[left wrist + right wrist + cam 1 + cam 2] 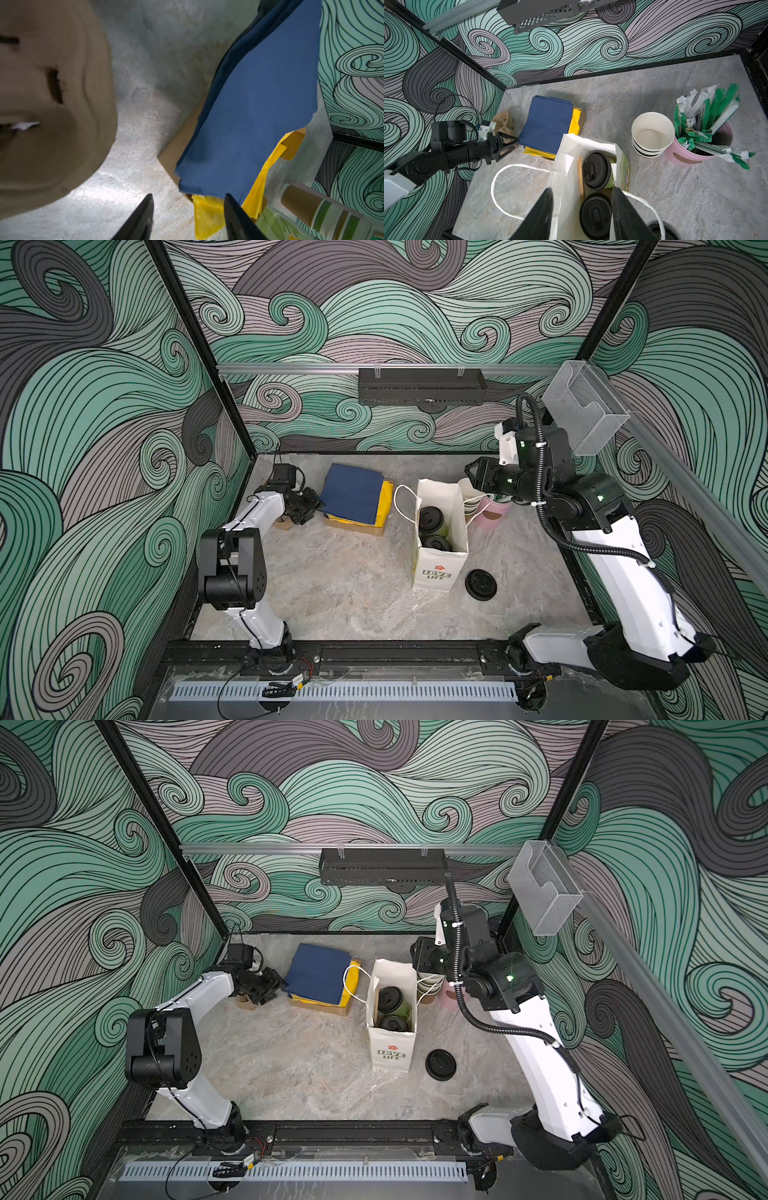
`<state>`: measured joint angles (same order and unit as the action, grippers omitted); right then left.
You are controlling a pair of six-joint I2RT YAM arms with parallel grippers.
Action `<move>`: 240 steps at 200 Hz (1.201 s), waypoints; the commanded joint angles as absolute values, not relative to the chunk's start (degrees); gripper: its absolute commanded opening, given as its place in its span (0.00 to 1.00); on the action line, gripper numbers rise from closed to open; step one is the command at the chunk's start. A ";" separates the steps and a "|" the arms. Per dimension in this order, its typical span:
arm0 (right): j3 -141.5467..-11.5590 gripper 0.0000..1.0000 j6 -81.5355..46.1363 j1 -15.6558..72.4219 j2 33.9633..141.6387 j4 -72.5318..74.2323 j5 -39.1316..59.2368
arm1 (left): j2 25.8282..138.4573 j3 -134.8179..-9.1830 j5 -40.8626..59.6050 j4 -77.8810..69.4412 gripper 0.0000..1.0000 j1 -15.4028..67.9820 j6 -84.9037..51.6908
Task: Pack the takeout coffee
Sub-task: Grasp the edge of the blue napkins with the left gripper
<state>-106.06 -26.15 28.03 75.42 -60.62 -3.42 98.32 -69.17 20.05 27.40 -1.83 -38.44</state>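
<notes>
Standing upright just right of centre in both top views, the white paper bag (440,572) bore a small red flower and, beneath it, the words "LOVE LIFE" in dark block letters on the face turned toward the lower edge of the frame. Its mouth was open, and both takeout coffees stood inside it side by side: the upper lidded cup (431,517) and the lower lidded cup (436,542), each showing its black sip lid. Any embossing on the lids was too small to read.

A loose black lid (481,584) lay on the grey table (353,593) just right of the bag's lower corner.

The right gripper (471,472) hung above the bag's upper end, its jaws moderately apart with nothing between them. The left gripper (313,508), at centre left, had its jaws parted and empty too. Its tips were just beside the blue sheets (355,491), which lay over yellow sheets (386,497) on a cardboard box (353,526). A crumpled brown item (284,523) sat close on its left.

Right of the bag, partly under the right arm, stood a stack of lidless cups (652,135) and a pink pot (685,158) filled with green-and-white wrapped sticks. The print on those wrappers could not be made out.
</notes>
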 commanded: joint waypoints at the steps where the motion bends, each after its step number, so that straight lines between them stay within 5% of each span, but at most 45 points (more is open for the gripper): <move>1: -107.14 0.48 -26.76 28.21 75.64 -60.55 -2.15 | 100.18 -71.43 21.04 23.31 0.58 -2.29 -36.49; 81: -107.49 0.48 -26.82 28.19 75.32 -60.32 -1.41 | 103.67 -72.54 23.55 21.08 0.60 -2.63 -38.66; 240: -106.17 0.48 -27.06 28.19 75.12 -60.27 1.05 | 104.51 -75.28 26.28 21.11 0.35 -2.64 -37.39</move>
<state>-106.26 -26.24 28.03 75.46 -60.55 0.30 103.42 -73.28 24.80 19.86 -2.50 -38.17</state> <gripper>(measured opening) 0.478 0.357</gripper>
